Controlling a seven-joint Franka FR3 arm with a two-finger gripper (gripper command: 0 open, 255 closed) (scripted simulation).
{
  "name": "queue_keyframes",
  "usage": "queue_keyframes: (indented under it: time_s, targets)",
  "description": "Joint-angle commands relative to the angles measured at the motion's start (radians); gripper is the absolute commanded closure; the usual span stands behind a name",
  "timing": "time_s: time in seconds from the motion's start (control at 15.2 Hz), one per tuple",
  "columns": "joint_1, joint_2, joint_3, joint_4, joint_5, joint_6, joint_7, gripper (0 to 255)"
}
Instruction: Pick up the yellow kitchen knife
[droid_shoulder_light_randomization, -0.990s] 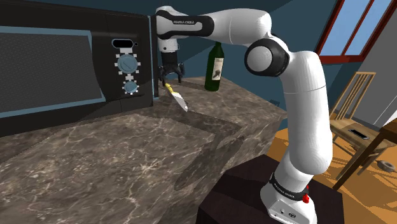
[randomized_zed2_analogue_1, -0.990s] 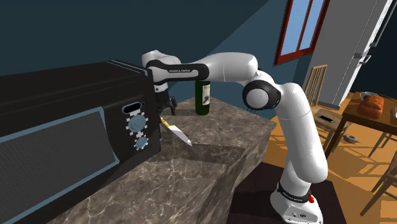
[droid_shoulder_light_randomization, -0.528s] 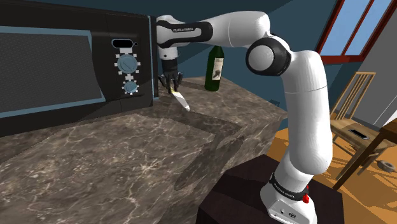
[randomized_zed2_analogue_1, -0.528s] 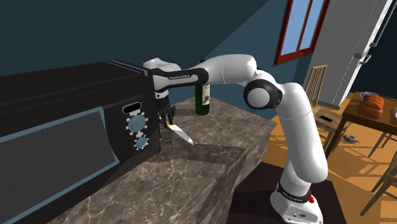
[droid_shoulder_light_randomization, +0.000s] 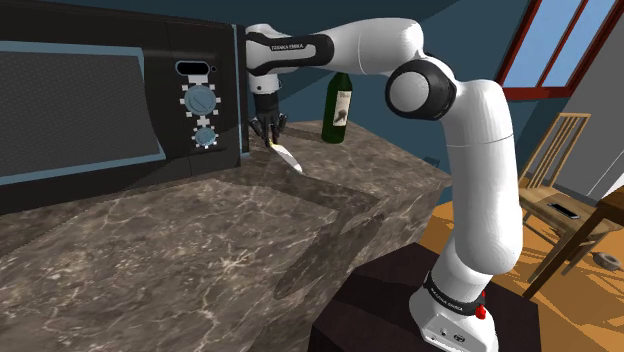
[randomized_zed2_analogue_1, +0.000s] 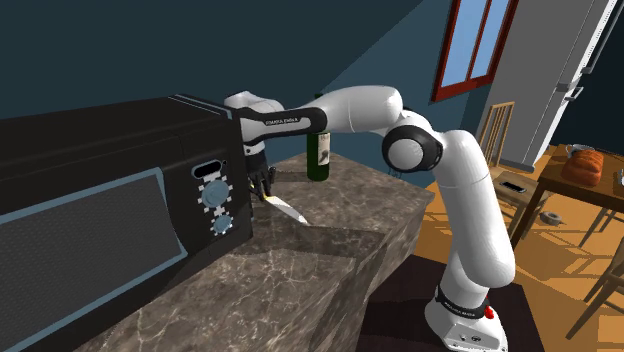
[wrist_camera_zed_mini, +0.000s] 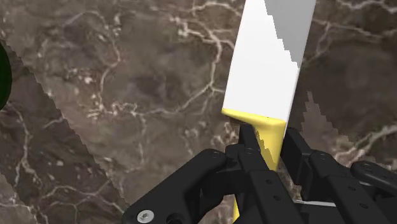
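In the shoulder view the black microwave (droid_shoulder_light_randomization: 100, 100) stood hard at 9 o'clock of the pincer (droid_shoulder_light_randomization: 268, 128). With so little room there, a lift that drifted that way could have knocked the hand against the oven's side wall. The pincer was clenched on the yellow handle of the kitchen knife (droid_shoulder_light_randomization: 287, 157), whose white blade ran out toward 4 o'clock over the marble worktop (droid_shoulder_light_randomization: 200, 260). The wrist view showed the black fingers (wrist_camera_zed_mini: 299, 153) clasping the handle just behind the blade (wrist_camera_zed_mini: 264, 63) (a narrow bite on a slim handle). All the blade's length hung forward of the grip, so my worry was that the knife would swivel between the pads or slide out as it rose. Whether the tip had cleared the stone, I could not tell. The dark wine bottle (droid_shoulder_light_randomization: 338, 105) stood near, at about 2 o'clock of the pincer. A swinging blade, or a wide turn of the wrist, might have tipped it.

A second earlier the pincer had hung higher, its fingers spread either side of the handle. Half a second earlier it had come down and closed. Since then the arm had scarcely moved, though the blade seemed to have shifted a little toward 3 o'clock, perhaps the start of the lift.
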Motion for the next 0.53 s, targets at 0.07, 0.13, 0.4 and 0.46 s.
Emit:
queue_keyframes:
  time_s: [0.07, 0.13, 0.4, 0.46]
  targets:
    - [0.003, 0.018, 0.001, 0.053, 0.0, -0.038, 0.002, 255]
    - [0.003, 0.02, 0.001, 0.07, 0.0, -0.052, 0.002, 255]
    - [0.004, 0.031, 0.001, 0.143, 0.0, -0.113, 0.001, 255]
    - [0.005, 0.036, 0.001, 0.163, -0.001, -0.129, 0.001, 255]
